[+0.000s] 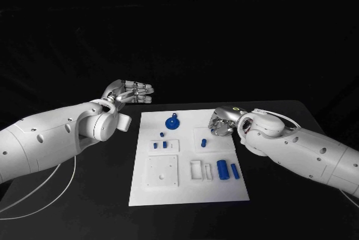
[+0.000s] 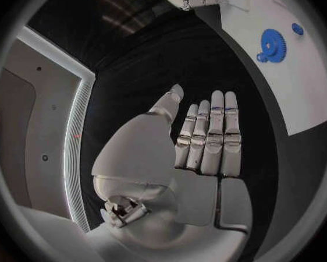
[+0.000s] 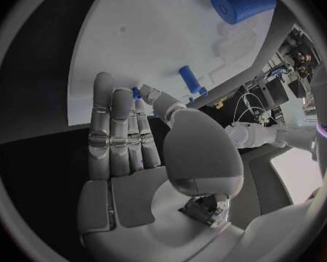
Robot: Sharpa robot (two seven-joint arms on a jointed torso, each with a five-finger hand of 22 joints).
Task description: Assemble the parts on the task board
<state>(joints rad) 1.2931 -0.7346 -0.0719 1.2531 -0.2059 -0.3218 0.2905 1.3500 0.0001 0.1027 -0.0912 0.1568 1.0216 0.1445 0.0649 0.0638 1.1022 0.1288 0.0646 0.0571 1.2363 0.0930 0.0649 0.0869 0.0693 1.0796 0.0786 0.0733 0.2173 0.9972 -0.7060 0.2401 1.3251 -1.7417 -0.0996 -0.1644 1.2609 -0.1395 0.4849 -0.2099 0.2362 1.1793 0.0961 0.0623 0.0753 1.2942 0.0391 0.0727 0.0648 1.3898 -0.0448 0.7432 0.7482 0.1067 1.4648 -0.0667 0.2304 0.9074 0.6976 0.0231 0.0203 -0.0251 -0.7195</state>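
Right hand [image 1: 221, 122] curled, small blue piece between thumb and fingertips, over the task board's [image 1: 187, 193] right edge; left hand [image 1: 132, 91] flat, empty, parked off-board.
Likely staging a pick: gear [image 1: 173, 124], big cylinder [image 1: 222, 169], small peg [image 1: 203, 142] all loose on board.

White task board [image 1: 153, 196] on black table [image 1: 90, 209]. Parts all blue: gear-shaped piece [image 1: 172, 123] upper centre of head frame, small peg [image 1: 203, 143] right of centre, fat cylinder [image 1: 223, 169] and thinner cylinder [image 1: 235, 171] lower right, tiny pieces [image 1: 161, 144] left of centre. Board fixtures plain white. Both arms white; left hand [image 1: 133, 93] and right hand [image 1: 223, 122] silver, no pattern. White cable [image 1: 45, 201] lower left.
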